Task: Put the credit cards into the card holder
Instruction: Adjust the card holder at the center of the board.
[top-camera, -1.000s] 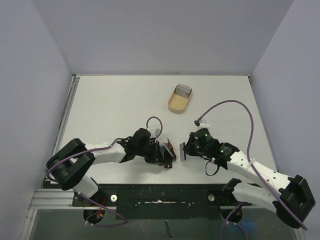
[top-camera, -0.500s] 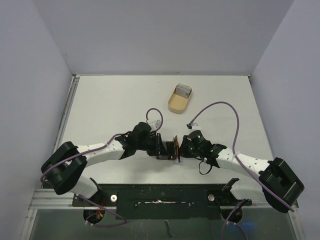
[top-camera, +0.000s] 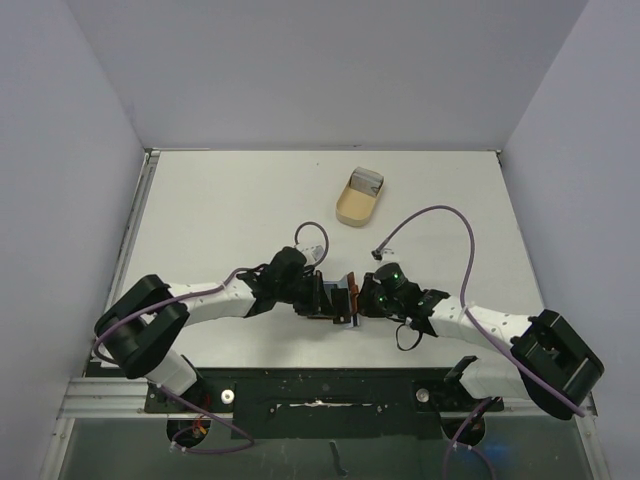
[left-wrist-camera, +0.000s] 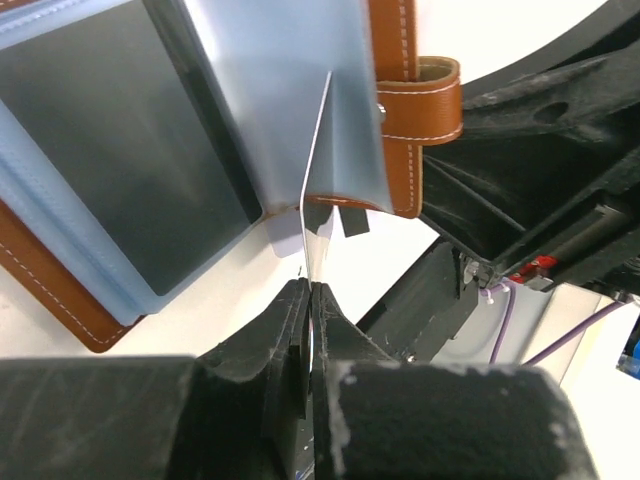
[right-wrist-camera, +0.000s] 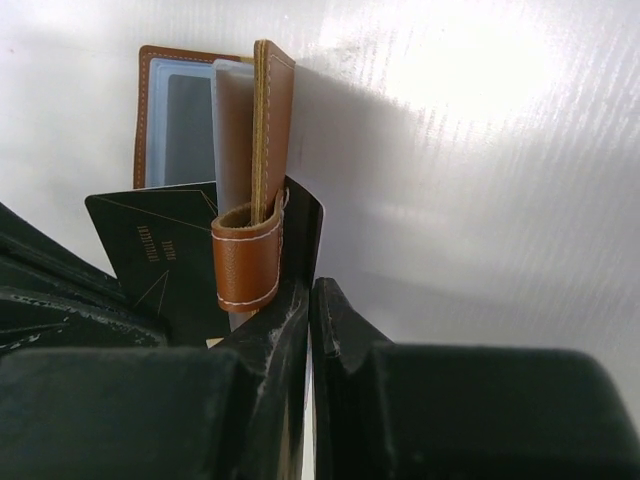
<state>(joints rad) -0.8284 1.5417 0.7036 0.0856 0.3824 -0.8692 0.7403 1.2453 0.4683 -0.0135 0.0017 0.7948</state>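
Observation:
The card holder (top-camera: 348, 287) is brown leather with pale blue sleeves and stands open on the table between both grippers. My right gripper (top-camera: 363, 300) (right-wrist-camera: 310, 290) is shut on a pale credit card, beside the brown cover (right-wrist-camera: 272, 120) and its strap loop (right-wrist-camera: 245, 262). My left gripper (top-camera: 330, 300) (left-wrist-camera: 310, 290) is shut on a thin credit card (left-wrist-camera: 312, 250), seen edge-on. The card's far end runs up into a pale sleeve (left-wrist-camera: 345, 120). In the right wrist view the same card (right-wrist-camera: 150, 250) shows a black face with gold print. How deep it sits is hidden.
A tan oval tray (top-camera: 352, 208) stands at the back of the table with something grey (top-camera: 367, 181) at its far end. The right arm's purple cable (top-camera: 440, 212) loops over the table to the right. Grey walls close in three sides.
The two grippers have closed the gap between them and now meet at the middle near the front edge. The card's end has come up to the holder's sleeve.

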